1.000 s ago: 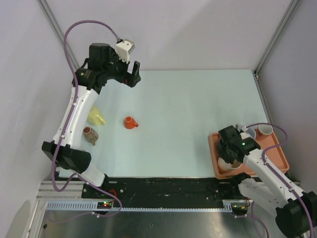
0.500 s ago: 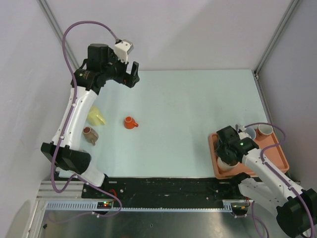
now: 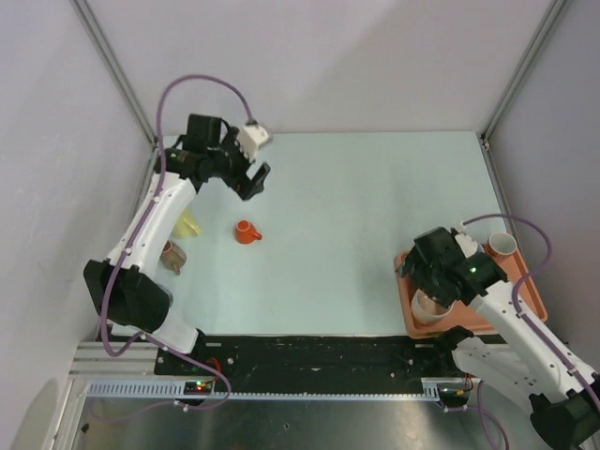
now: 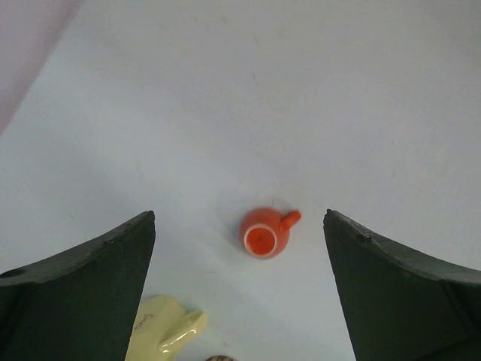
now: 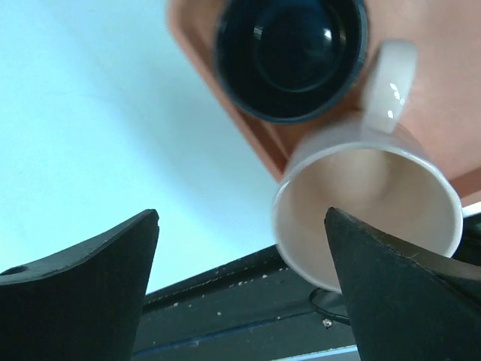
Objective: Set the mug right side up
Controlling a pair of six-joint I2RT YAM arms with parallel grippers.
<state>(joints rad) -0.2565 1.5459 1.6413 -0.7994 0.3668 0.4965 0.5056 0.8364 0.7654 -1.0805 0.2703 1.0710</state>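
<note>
A small orange mug (image 3: 247,232) stands upside down on the pale table, its ringed base (image 4: 263,239) facing up and its handle pointing right. My left gripper (image 3: 255,175) hovers high above and behind it, jaws wide open and empty (image 4: 239,214). My right gripper (image 3: 429,286) is open over the near left corner of the orange tray (image 3: 525,302). A beige mug (image 5: 368,203) stands upright there with its mouth up, just beside my right fingertip (image 5: 353,241) and not gripped.
A yellow mug (image 3: 186,221) lies on its side and a brown mug (image 3: 172,255) stands upside down at the left. The tray also holds a dark mug (image 5: 290,53) and a white mug (image 3: 502,245). Black rail (image 3: 319,352) runs along the near edge.
My right gripper has opened and let go of the beige mug in the tray. My left arm has swung down and right, closer to the orange mug.
</note>
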